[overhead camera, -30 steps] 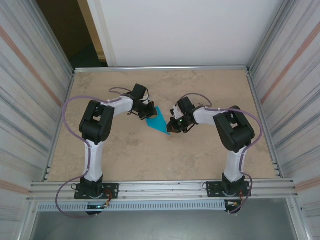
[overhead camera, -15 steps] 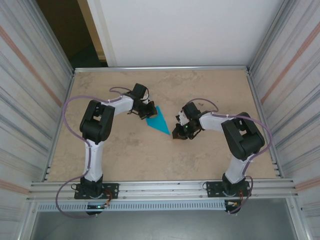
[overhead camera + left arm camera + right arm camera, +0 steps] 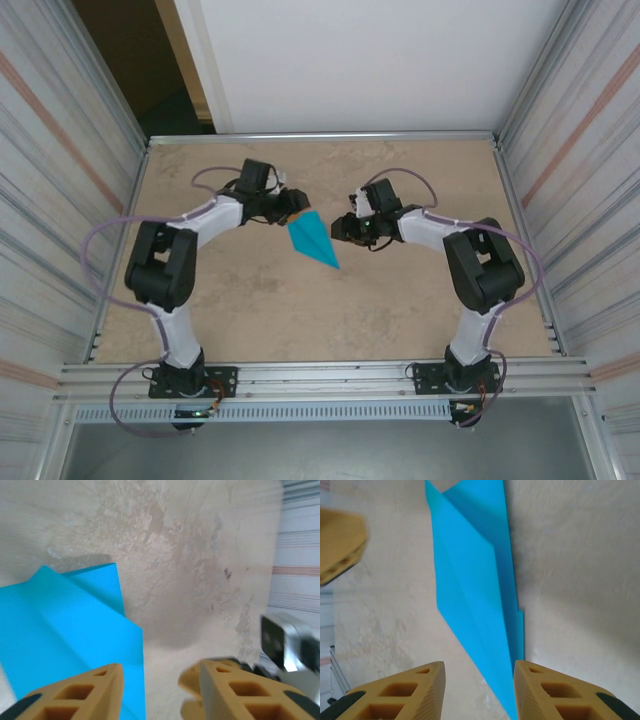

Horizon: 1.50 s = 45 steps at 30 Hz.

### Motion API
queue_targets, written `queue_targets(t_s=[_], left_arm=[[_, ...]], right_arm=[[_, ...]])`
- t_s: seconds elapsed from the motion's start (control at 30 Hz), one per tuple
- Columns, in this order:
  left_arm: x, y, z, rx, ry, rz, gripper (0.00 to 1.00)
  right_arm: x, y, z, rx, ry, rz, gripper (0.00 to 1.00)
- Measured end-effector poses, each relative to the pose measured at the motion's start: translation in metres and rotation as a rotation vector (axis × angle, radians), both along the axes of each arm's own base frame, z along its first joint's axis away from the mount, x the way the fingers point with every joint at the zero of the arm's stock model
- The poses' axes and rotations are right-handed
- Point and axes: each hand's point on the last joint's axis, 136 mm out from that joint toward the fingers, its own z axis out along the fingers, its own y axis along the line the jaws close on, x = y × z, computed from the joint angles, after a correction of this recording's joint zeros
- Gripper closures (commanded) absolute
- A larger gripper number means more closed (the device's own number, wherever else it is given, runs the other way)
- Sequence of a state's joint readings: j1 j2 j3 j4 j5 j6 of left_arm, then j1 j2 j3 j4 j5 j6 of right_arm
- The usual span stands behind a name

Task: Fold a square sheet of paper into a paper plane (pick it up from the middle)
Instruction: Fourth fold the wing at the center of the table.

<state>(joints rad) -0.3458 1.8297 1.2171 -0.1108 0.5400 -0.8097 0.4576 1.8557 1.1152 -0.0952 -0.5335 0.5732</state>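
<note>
While the left gripper [image 3: 156,676] and right gripper [image 3: 479,672] stand spread, the paper plane [image 3: 312,238] lies between them — tip near-right; left nearer, at its tail.

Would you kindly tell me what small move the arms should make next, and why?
Probably back both grippers away: the folded cyan-blue paper plane lies on the beige table, and the left gripper and right gripper are open, holding nothing.

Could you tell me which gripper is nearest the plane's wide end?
The left gripper, beside the paper plane's wide end; the right gripper stands apart, off its side.
</note>
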Motion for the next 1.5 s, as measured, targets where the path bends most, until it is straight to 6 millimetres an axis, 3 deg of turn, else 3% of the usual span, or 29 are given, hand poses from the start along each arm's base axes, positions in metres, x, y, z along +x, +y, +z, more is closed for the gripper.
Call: queue_targets(t_s=[0.13, 0.27, 0.4, 0.6, 1.2, 1.33, 1.5], left_arm=[[-0.010, 0.029, -0.005, -0.015, 0.008, 0.068, 0.43], [-0.026, 0.040, -0.025, -0.012, 0.051, 0.090, 0.39], [-0.035, 0.040, -0.036, -0.024, 0.082, 0.089, 0.36], [-0.031, 0.036, -0.029, -0.056, 0.058, 0.084, 0.32], [-0.025, 0.028, -0.013, -0.116, 0.026, 0.062, 0.30], [-0.024, 0.025, -0.004, -0.137, 0.002, 0.047, 0.29], [-0.025, 0.017, 0.027, -0.207, -0.103, 0.007, 0.26]], right_arm=[[0.013, 0.009, -0.007, 0.013, 0.016, 0.016, 0.63], [0.025, 0.019, -0.013, 0.034, 0.024, 0.035, 0.65], [0.033, 0.024, -0.017, 0.045, 0.027, 0.058, 0.66], [0.036, 0.028, -0.021, 0.059, 0.031, 0.090, 0.69], [0.029, 0.035, -0.011, 0.117, 0.033, 0.157, 0.97], [0.031, 0.035, 0.007, 0.135, -0.014, 0.155, 0.99], [0.038, 0.031, 0.059, 0.210, -0.120, 0.118, 0.99]])
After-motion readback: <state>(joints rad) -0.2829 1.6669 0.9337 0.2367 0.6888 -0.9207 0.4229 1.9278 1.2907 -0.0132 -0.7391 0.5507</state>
